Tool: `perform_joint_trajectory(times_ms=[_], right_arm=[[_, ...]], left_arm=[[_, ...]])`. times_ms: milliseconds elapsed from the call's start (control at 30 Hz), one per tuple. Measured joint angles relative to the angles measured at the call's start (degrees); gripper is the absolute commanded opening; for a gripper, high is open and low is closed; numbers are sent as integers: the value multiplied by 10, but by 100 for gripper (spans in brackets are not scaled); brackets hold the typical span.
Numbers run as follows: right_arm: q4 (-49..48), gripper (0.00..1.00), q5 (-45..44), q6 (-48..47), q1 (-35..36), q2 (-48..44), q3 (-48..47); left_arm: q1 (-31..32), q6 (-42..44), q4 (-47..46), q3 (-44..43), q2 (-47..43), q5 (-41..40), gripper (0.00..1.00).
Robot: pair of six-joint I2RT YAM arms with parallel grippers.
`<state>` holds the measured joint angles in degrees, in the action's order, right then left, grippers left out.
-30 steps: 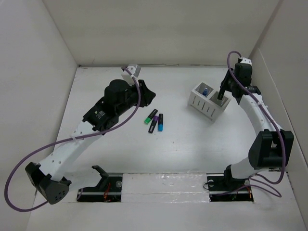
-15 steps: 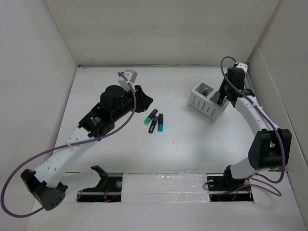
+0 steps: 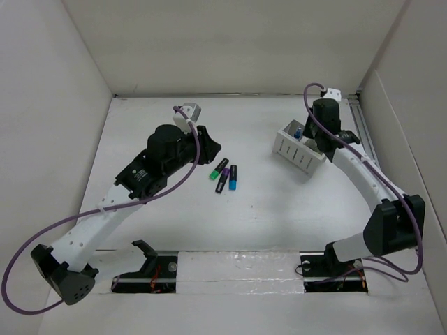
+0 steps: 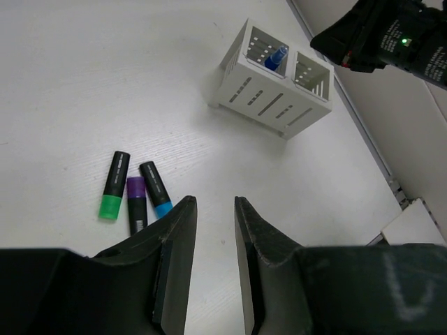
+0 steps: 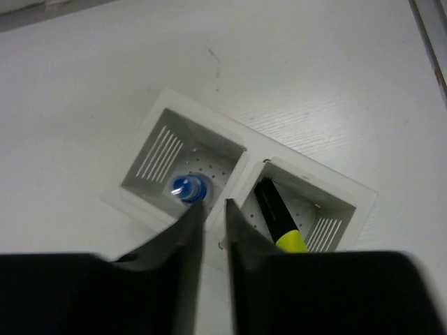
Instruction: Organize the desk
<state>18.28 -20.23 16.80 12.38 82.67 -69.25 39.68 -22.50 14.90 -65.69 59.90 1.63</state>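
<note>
Top external: fixed, high above near edge, looking down from far; covers whole worktop point(image 3: 279, 209). Left wrist: mid-height, oblique, facing markers point(image 4: 135, 190) and two-compartment box point(image 4: 272, 98). Right wrist: close, straight down into same two-compartment box. That box common to all views.

Honestly, nothing legible anywhere. There's a small white sticker point(image 3: 142, 167) on the left arm point(image 3: 112, 202), but it's way too tiny to read. The markers point(image 4: 136, 192) lying mid-desk point(image 3: 265, 202) show no print I can make out.
</note>
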Motion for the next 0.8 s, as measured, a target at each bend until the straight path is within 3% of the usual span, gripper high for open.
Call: perform_joint_trajectory(times_ms=[33,67,233,300,333,367,467,600,800], right_arm=[[1,2,6,0,9,-6,0],[2,0,15,2,19,-12,0],[-4,1,45,17,139,-24,14],[-2,20,51,29,202,-7,17],[-2,36,51,32,208,-4,17],[0,42,52,39,257,22,17],[15,54,52,43,313,78,4],[43,56,53,44,350,157,-33],[57,55,57,45,352,226,-71]], left_arm=[[0,2,0,0,3,0,25],[0,5,0,0,6,0,25],[0,18,0,0,27,-2,25],[0,24,0,0,30,-2,25],[0,26,0,0,31,-2,25],[0,28,-1,0,31,-2,25],[0,34,-4,0,36,0,25],[0,40,-5,0,54,1,25],[-5,56,5,0,67,-21,25]])
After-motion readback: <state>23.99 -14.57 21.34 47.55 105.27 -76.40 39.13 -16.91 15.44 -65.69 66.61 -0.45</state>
